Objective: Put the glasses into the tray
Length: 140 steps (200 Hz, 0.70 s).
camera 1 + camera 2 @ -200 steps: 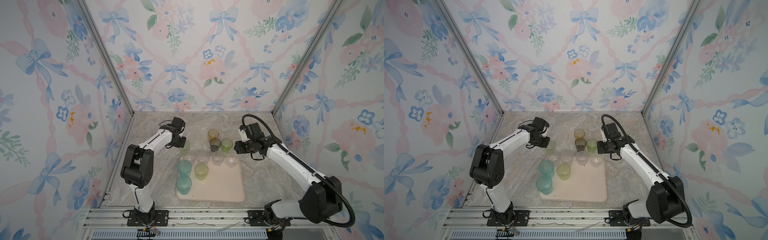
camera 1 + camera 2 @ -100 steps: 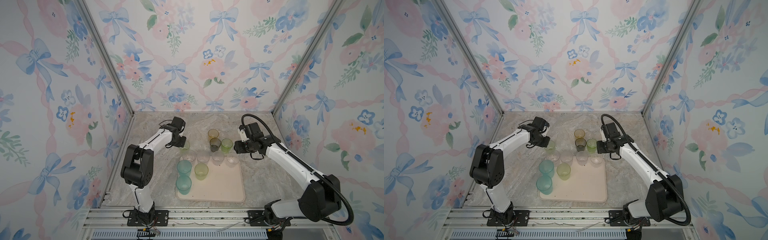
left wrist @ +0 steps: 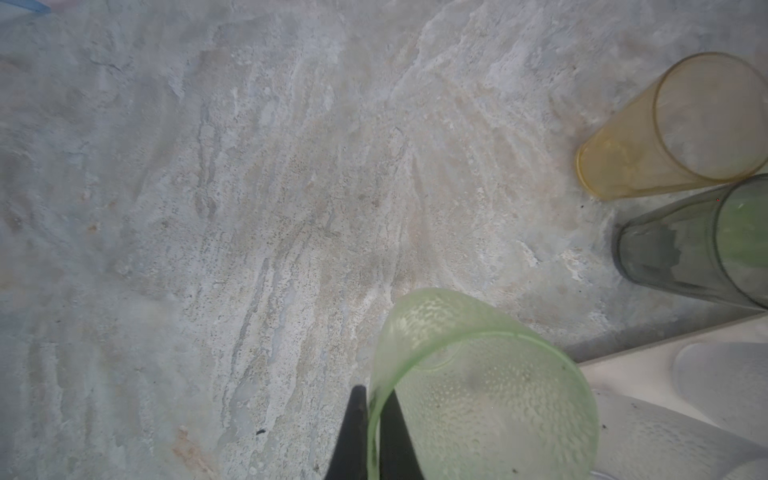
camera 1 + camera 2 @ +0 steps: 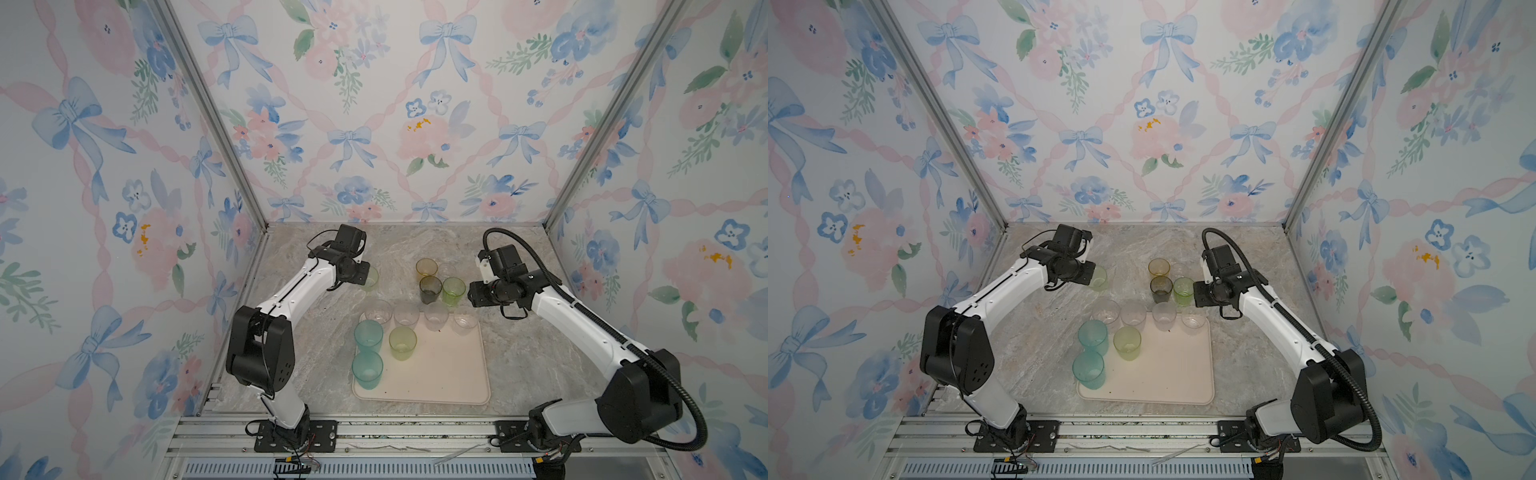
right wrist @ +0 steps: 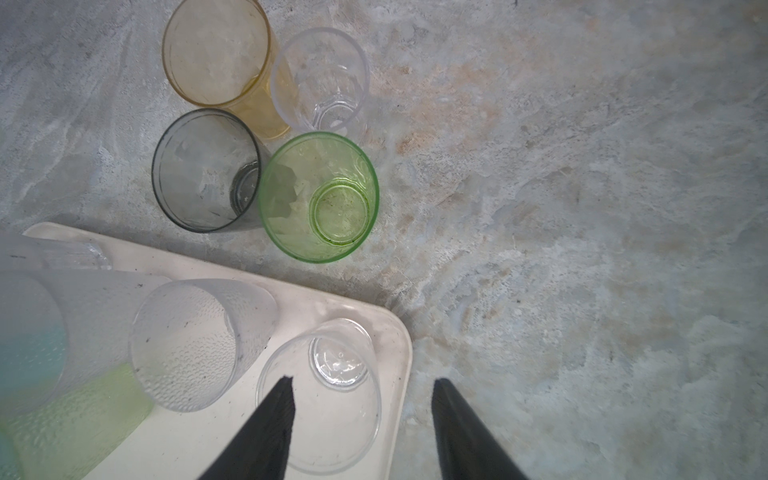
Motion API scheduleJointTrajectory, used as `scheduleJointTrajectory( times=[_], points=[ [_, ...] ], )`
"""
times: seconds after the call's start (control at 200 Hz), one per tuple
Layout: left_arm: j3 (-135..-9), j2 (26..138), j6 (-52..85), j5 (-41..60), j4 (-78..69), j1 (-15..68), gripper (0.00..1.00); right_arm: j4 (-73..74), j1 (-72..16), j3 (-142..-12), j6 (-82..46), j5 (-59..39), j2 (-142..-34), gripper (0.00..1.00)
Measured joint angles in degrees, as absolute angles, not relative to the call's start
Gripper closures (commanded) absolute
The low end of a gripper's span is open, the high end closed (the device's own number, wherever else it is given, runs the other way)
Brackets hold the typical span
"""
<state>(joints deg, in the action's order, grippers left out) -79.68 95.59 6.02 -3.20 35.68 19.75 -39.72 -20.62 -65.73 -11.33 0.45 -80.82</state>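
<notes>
While the left gripper [image 3: 372, 401] is clamped shut on the rim of the pale green tumbler [image 3: 478, 386], one jaw inside the wall and one outside, the glass stands off the tray [image 4: 449, 374], near the far left of the marble tabletop [image 4: 523, 357]; whether its base rests on the stone I cannot tell. The right gripper [image 5: 363, 384] has its jaws partly open and holds nothing. It hangs above the tray's far right corner, over a clear tumbler [image 5: 328, 395] standing inside the rim. On the tray in both top views: two teal tumblers [image 4: 368, 334] [image 4: 367, 368] along the left edge, a yellow-green tumbler [image 4: 402, 341] beside them, and a row of clear tumblers [image 4: 436, 313] along the far edge. Off the tray, just beyond its far edge, a tight cluster of four stands on the stone, rims close together: amber tumbler [image 5: 216, 54], another clear tumbler [image 5: 322, 75], smoky grey tumbler [image 5: 203, 170], bright green tumbler [image 5: 320, 195].
</notes>
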Motion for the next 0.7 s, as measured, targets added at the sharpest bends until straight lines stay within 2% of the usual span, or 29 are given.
scheduleJointTrajectory(
  times=[0.345, 0.7],
  points=[
    [-83.05, 86.78, 4.1, -2.79, 35.64, 27.38, 1.0, -38.65, -19.97, -65.73, -11.38, 0.47, -80.82, 0.43],
    [-84.31, 83.96, -0.01, 4.27, 35.79, 39.07, 1.0, -36.97, -18.15, -64.49, -12.36, 0.47, -78.5, 0.43]
  ],
)
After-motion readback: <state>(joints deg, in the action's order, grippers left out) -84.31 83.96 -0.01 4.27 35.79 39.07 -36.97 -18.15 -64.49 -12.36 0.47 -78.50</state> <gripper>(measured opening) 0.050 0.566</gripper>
